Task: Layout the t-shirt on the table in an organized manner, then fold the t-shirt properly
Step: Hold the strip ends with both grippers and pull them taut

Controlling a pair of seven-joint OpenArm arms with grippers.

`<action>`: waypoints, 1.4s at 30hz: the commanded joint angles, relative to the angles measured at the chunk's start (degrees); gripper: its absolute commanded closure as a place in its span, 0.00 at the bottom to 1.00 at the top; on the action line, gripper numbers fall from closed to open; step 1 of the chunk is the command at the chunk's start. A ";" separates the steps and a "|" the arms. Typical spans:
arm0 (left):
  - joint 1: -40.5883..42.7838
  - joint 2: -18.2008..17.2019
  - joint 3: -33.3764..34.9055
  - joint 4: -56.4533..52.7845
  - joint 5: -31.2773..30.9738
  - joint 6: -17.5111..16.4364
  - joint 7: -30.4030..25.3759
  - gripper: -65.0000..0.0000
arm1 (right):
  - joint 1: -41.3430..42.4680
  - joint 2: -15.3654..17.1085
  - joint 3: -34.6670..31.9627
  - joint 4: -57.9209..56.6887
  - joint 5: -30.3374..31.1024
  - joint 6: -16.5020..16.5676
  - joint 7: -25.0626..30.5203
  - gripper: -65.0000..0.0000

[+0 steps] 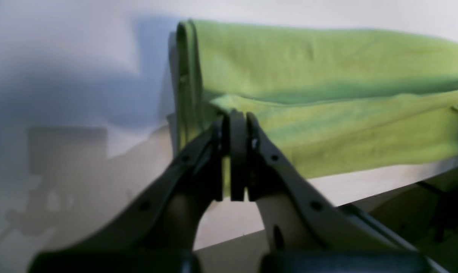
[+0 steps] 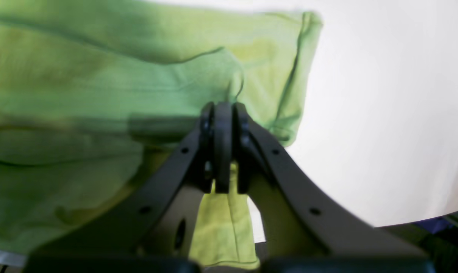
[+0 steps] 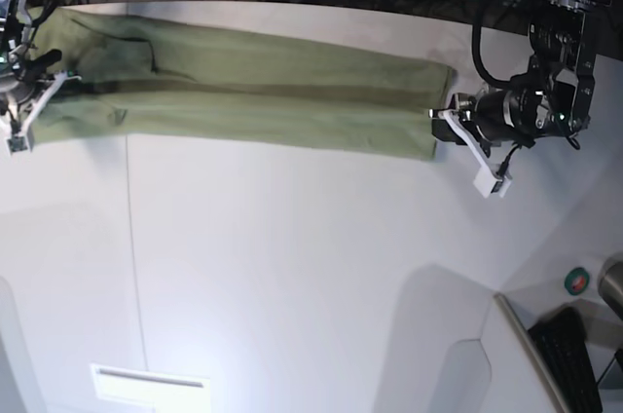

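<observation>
1 t-shirt [image 3: 243, 92], 1 table [image 3: 292, 267], 2 end effectors: left [image 1: 238, 117], right [image 2: 223, 108]

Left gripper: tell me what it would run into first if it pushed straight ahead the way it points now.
The left gripper is shut on the t-shirt's end, so the folded green cloth lies directly ahead. Pushing on would likely bunch that cloth over the table; depth beyond it is unclear.

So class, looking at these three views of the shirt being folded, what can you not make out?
- Base view: the t-shirt is too small for its tag to be found.
- Right wrist view: the right gripper covers the cloth pinched in its jaws.
- Left wrist view: the left gripper hides its pinched edge; blur softens the table.
</observation>
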 commanded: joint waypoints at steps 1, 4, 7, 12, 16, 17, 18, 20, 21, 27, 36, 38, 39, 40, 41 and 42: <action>-0.43 -1.02 -0.67 1.13 -0.30 -0.13 -0.63 1.00 | 0.23 0.90 0.56 0.85 -0.13 -0.47 0.69 1.00; -0.26 -1.02 -0.23 1.13 -0.30 -0.13 -0.63 1.00 | 0.23 0.90 0.47 0.67 -0.13 -0.47 0.69 1.00; 0.80 -1.02 -0.67 1.13 -0.30 -0.13 -0.63 1.00 | 0.23 0.99 0.56 0.67 -0.13 -0.47 0.69 1.00; 1.33 -1.02 -0.41 1.22 -0.30 -0.13 -0.63 1.00 | 0.23 1.34 0.47 0.41 -0.13 -0.47 0.69 1.00; 1.59 -0.93 -0.05 1.22 -0.30 -0.13 -0.63 1.00 | 0.49 1.34 0.29 -1.88 -0.13 -0.47 0.69 1.00; 1.94 -0.93 -0.05 1.22 -0.30 -0.13 -0.63 1.00 | 0.49 1.34 0.29 -2.23 -0.13 -0.47 0.69 1.00; 2.03 -0.84 -0.05 1.22 -0.30 -0.13 -0.63 1.00 | 0.49 1.34 0.29 -2.32 -0.13 -0.47 0.69 1.00; 2.21 -0.84 -0.05 1.22 -0.13 -0.13 -0.63 1.00 | 0.49 1.25 0.29 -2.32 -0.13 -0.47 0.69 1.00; 2.21 -0.84 -0.05 1.13 0.05 -0.13 -0.63 1.00 | 0.49 1.25 0.29 -2.32 -0.13 -0.47 0.69 1.00; 2.29 -0.75 -0.05 1.04 0.05 -0.13 -0.80 1.00 | 0.23 0.90 0.29 -0.73 -0.13 -0.47 0.60 1.00; 0.80 -0.66 -0.76 1.13 0.14 0.04 -0.98 1.00 | 0.14 0.81 0.20 4.37 -0.13 -0.47 -7.93 1.00; 0.18 -0.66 -0.41 1.13 0.14 0.04 -0.98 1.00 | 0.14 0.81 0.20 4.37 -0.13 -0.47 -9.16 1.00; 0.10 -0.66 -0.41 1.13 0.14 0.04 -0.98 1.00 | 0.14 0.81 0.20 4.28 -0.04 -0.47 -9.51 1.00; 0.01 -0.66 -0.41 1.13 0.14 0.13 -0.98 1.00 | 0.05 0.73 0.20 4.19 0.05 -0.47 -9.77 1.00; -0.08 -0.66 -0.41 1.13 0.14 0.13 -0.98 1.00 | 0.05 0.46 0.20 4.19 0.05 -0.47 -9.77 1.00; -0.08 -0.66 -0.41 1.13 0.14 0.13 -0.98 1.00 | 0.05 -0.15 0.20 4.19 -0.04 -0.47 -9.77 1.00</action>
